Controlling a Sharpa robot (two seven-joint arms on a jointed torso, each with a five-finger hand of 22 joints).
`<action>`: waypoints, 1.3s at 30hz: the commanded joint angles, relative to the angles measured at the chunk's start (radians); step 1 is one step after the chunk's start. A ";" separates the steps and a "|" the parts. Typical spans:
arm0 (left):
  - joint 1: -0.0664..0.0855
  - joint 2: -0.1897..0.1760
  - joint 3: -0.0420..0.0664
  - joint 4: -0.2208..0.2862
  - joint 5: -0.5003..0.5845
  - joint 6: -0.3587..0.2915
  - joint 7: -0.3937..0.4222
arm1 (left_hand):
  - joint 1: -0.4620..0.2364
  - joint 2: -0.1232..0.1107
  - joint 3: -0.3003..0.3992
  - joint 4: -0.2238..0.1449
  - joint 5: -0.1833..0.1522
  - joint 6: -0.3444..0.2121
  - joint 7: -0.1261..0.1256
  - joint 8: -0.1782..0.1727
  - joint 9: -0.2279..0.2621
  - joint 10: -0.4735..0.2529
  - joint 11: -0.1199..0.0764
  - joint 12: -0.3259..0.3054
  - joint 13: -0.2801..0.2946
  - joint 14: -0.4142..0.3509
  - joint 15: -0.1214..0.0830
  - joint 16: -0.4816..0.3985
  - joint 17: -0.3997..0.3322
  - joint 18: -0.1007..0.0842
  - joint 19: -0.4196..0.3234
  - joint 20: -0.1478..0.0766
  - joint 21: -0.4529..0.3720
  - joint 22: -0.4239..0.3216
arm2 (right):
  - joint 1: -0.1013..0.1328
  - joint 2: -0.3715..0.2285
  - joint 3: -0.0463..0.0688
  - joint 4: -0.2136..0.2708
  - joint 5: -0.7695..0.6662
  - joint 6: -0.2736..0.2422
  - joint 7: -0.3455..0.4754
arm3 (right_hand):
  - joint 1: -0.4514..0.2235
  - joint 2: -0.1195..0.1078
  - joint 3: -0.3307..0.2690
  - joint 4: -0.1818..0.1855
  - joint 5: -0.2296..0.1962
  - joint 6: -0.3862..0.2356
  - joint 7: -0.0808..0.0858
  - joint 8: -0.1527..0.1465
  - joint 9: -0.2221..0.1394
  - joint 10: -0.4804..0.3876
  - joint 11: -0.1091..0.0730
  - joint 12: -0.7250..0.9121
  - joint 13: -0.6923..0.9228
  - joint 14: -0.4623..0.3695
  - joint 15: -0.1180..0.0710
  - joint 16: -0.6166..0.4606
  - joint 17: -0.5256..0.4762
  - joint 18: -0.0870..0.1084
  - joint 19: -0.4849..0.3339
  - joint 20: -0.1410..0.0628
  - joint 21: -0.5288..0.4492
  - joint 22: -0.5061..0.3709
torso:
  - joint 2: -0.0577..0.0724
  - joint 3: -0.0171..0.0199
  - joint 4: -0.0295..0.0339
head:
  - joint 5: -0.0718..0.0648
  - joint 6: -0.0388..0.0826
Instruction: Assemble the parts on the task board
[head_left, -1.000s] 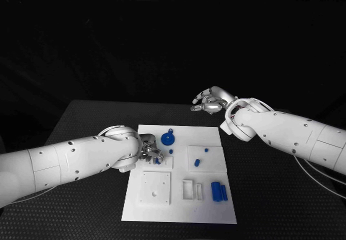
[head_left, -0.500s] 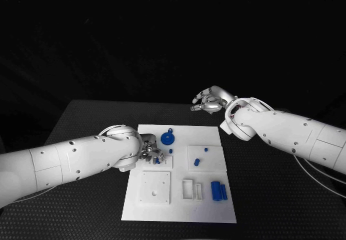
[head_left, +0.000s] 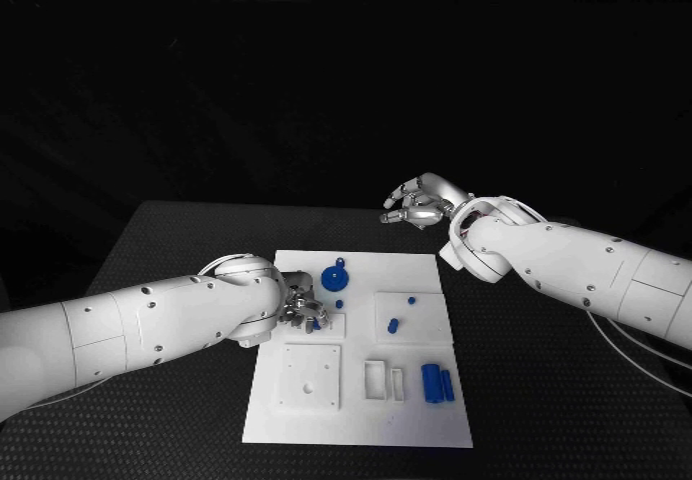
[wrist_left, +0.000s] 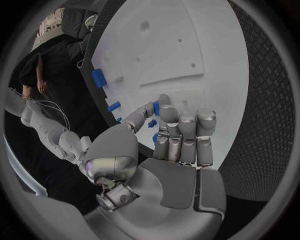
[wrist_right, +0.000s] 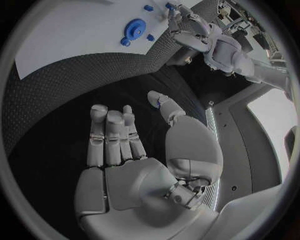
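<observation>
The white task board (head_left: 361, 405) lies mid-table. My left hand (head_left: 303, 308) hovers over its left middle, by a small raised white block (head_left: 332, 323). In the left wrist view that hand (wrist_left: 178, 135) pinches a small blue part (wrist_left: 155, 108) between thumb and a finger, close above the board (wrist_left: 187, 40). A round blue part (head_left: 336, 278) stands just beyond the hand. My right hand (head_left: 418, 205) hangs above the table's far edge, off the board, fingers apart and holding nothing (wrist_right: 125, 145).
Two small blue pegs (head_left: 394, 324) sit in a square block on the board's right. Two blue cylinders (head_left: 438, 383) lie near its front right, beside narrow white slots (head_left: 385, 380). A square white plate (head_left: 312, 377) fills the front left.
My left hand has shifted very slightly toward the raised block. The right arm has stayed where it was.
</observation>
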 joint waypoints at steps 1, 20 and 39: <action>-0.005 0.006 -0.002 0.005 0.000 0.019 0.010 | -0.001 -0.020 0.021 0.035 -0.072 0.039 -0.043 -0.003 -0.003 0.076 -0.083 -0.008 0.005 0.092 -0.126 0.000 0.003 0.066 -0.006 -0.130 0.009 -0.008 | 0.000 -0.001 0.000 0.002 -0.007 0.012 0.003 | -0.002 0.005 -0.006 0.002 0.007 -0.002 0.009 0.005 -0.001 -0.006 -0.002 0.004 -0.002 -0.003 -0.001 0.007 -0.001 0.029 -0.001 0.004 -0.005 0.014 | 0.000 -0.0002 0.0002 | -0.001 0.000; -0.009 -0.012 -0.001 0.000 -0.001 -0.003 0.009 | -0.054 -0.174 0.001 0.212 -0.356 0.032 -0.044 0.000 -0.012 0.079 -0.086 -0.032 0.029 0.092 -0.129 -0.014 0.016 0.080 -0.028 -0.131 0.032 -0.050 | 0.000 -0.002 0.000 -0.001 -0.006 0.011 0.004 | -0.004 0.005 -0.007 0.002 0.007 -0.002 0.009 0.005 -0.001 -0.007 -0.002 0.004 -0.003 -0.004 -0.001 0.007 -0.002 0.029 -0.002 0.004 -0.006 0.014 | -0.001 -0.0016 -0.0002 | -0.006 0.003; -0.002 -0.061 0.054 0.044 0.030 -0.025 0.026 | -0.043 -0.258 0.026 0.298 -0.368 0.015 -0.038 -0.004 -0.014 0.070 -0.081 -0.050 0.035 0.081 -0.124 -0.028 0.019 0.086 -0.041 -0.128 0.044 -0.072 | -0.003 -0.007 0.000 -0.008 -0.003 0.009 0.005 | -0.006 0.005 -0.008 0.003 0.007 -0.004 0.009 0.004 -0.002 -0.008 -0.002 0.005 -0.005 -0.005 -0.001 0.006 -0.003 0.029 -0.002 0.004 -0.006 0.014 | -0.001 -0.0021 0.0018 | -0.006 0.016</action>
